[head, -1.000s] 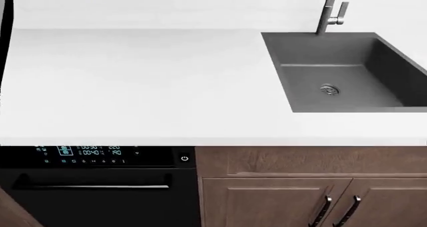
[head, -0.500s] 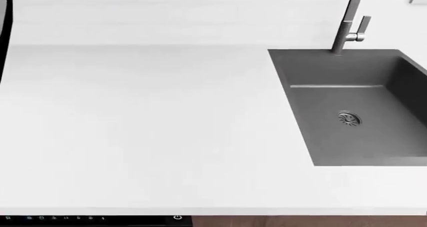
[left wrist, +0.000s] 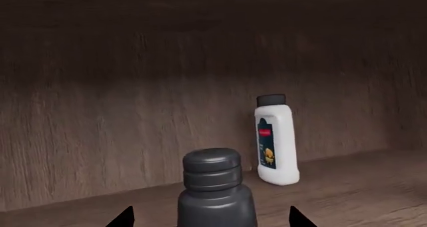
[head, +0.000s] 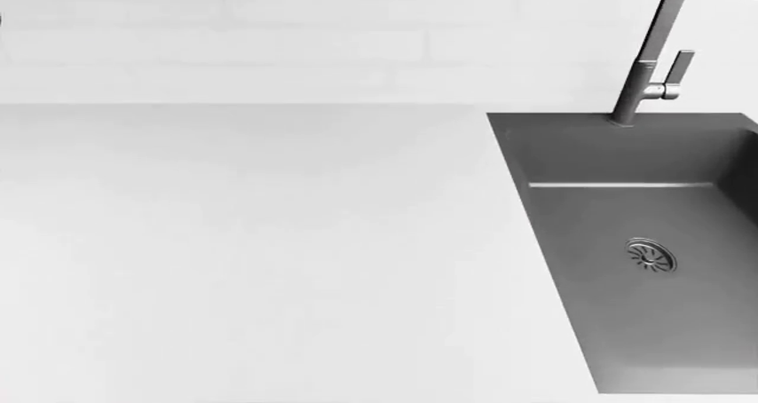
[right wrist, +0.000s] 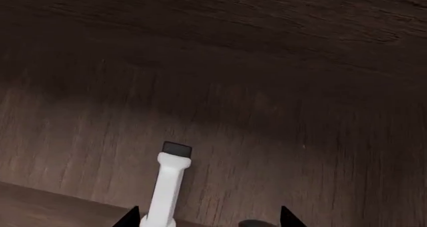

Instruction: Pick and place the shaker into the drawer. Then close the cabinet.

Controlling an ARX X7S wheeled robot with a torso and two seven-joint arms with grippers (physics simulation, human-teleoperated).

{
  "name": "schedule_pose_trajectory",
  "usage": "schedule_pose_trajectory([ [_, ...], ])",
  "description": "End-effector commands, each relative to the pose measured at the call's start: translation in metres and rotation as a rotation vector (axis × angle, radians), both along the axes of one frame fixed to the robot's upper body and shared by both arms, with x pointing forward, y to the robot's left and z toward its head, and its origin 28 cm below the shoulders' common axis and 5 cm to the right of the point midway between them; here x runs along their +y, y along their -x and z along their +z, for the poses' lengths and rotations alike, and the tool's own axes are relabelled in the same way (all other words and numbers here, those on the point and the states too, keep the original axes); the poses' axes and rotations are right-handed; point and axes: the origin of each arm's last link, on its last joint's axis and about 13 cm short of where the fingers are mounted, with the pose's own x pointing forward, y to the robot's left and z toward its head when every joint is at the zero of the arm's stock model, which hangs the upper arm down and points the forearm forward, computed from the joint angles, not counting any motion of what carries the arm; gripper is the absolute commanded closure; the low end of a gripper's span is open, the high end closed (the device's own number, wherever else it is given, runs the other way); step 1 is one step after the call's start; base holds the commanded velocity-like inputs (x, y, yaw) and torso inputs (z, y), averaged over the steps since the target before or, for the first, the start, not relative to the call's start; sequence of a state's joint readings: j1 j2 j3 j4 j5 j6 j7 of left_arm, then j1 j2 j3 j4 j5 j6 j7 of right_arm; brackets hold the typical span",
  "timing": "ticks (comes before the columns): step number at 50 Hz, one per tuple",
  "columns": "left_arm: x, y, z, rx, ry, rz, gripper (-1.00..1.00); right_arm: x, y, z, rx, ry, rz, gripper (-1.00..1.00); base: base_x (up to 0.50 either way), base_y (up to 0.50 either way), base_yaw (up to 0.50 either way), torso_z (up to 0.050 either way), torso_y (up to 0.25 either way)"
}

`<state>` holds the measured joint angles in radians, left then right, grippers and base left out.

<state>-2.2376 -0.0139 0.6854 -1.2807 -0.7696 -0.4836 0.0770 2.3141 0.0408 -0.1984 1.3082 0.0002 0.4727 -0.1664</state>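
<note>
The shaker (left wrist: 215, 192), a dark grey cylinder with a ribbed cap, stands upright on the floor of a brown wood-grain compartment (left wrist: 133, 117). My left gripper (left wrist: 212, 218) is open. Its two dark fingertips sit well apart on either side of the shaker, with a gap on each side. My right gripper (right wrist: 210, 218) is open and empty in the same wooden compartment (right wrist: 300, 137). A dark rounded top, probably the shaker's cap (right wrist: 257, 223), shows near one of its fingertips. The drawer's flat front and handle are out of view. Neither gripper shows in the head view.
A white bottle (left wrist: 275, 142) with a black cap stands by the compartment's back wall beyond the shaker, and shows edge-on in the right wrist view (right wrist: 168, 187). The head view shows a white counter (head: 237, 243), a dark grey sink (head: 569, 154) and a metal faucet (head: 658, 57).
The head view has swung upward. The counter and sink slid down in the picture, and the black appliance and the cabinet fronts dropped out of view.
</note>
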Motion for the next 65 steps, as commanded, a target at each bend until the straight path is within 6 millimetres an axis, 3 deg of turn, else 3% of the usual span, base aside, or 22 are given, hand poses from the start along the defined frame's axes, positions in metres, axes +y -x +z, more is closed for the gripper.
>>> schedule_pose_trajectory([
  [1,0.001,-0.014,-0.017,0.019,-0.034,0.086,-1.00,-0.001,-0.001,-0.001,-0.008,-0.014,0.002,-1.00,0.00,0.00,0.00,0.000,0.000],
  [13,0.002,-0.017,-0.021,0.022,-0.035,0.089,-1.00,-0.004,-0.009,-0.013,0.069,-0.068,-0.007,-1.00,0.00,0.00,0.00,0.000,0.000],
  [26,0.002,-0.020,-0.026,0.032,-0.037,0.093,-1.00,-0.029,-0.020,-0.040,0.220,-0.197,-0.180,-1.00,0.00,0.00,0.00,0.000,0.000],
  [57,0.002,-0.023,-0.030,0.047,-0.025,0.081,-1.00,-0.026,-0.026,-0.050,0.272,-0.154,-0.118,-1.00,0.10,0.00,0.00,0.000,0.000],
  [58,0.002,-0.023,-0.030,0.048,-0.021,0.078,1.00,-0.026,-0.026,-0.050,0.275,-0.151,-0.113,1.00,0.00,0.00,0.00,0.000,0.000],
  [65,0.002,-0.021,-0.028,0.035,-0.011,0.079,1.00,-0.025,-0.026,-0.049,0.271,-0.118,-0.088,1.00,0.00,0.00,0.00,0.000,0.000],
])
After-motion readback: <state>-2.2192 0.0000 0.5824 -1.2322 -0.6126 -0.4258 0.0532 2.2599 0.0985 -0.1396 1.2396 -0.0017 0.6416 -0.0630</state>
